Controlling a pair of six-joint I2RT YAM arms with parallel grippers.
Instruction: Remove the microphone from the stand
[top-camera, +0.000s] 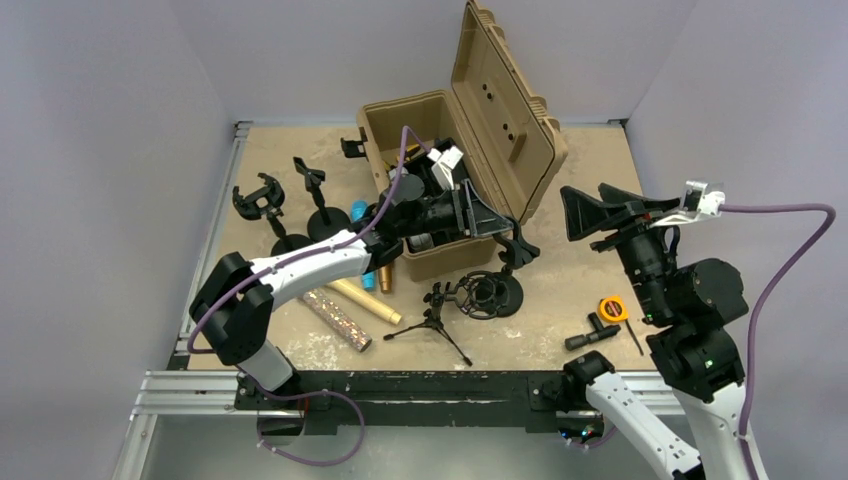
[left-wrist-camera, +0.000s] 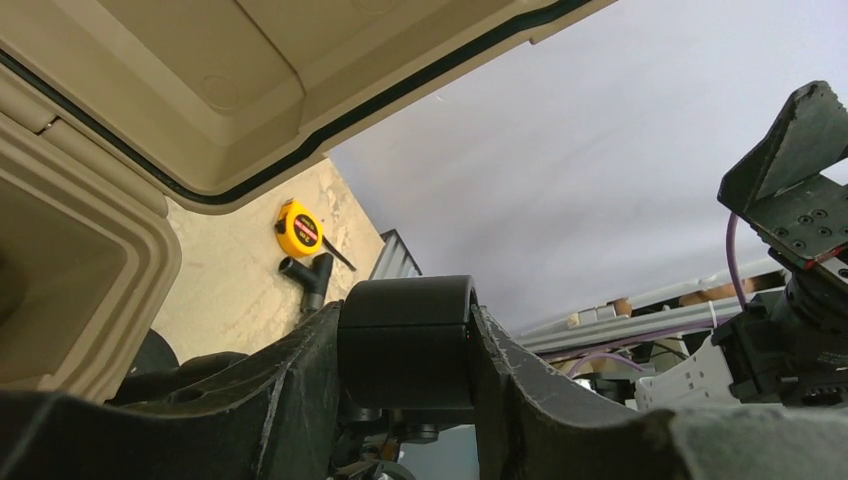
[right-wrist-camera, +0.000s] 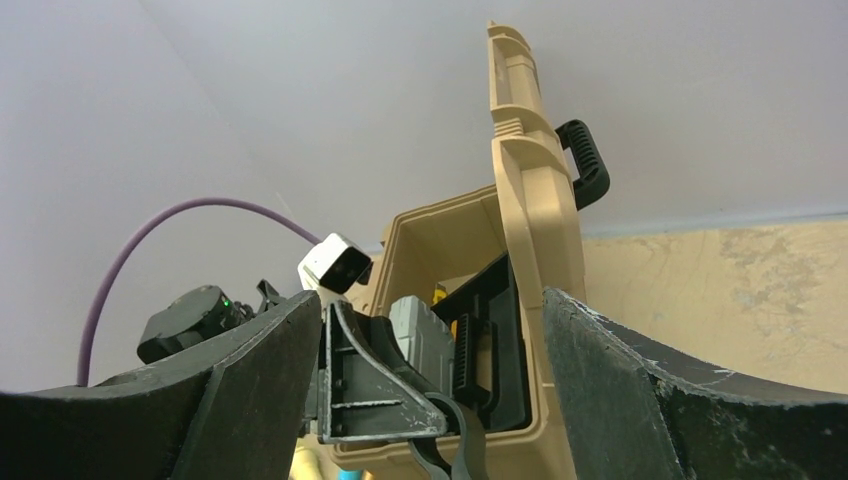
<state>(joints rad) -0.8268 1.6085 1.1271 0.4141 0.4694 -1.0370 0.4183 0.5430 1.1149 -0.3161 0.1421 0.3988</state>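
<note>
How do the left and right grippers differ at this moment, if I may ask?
The left gripper is clamped on a black stand's cradle; the right gripper is open and empty. The left gripper sits at the open tan case; the right gripper is off to the case's right. Both are black.

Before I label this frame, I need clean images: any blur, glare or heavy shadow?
Top external: even soft light, no glare, sharp across the table. Left wrist: the left gripper, closed on a black stand's cradle, is dark, showing little detail; the yellow tape measure is crisp. Right wrist: the open right gripper frames the shot in shadow; the tan case is sharp.
</note>
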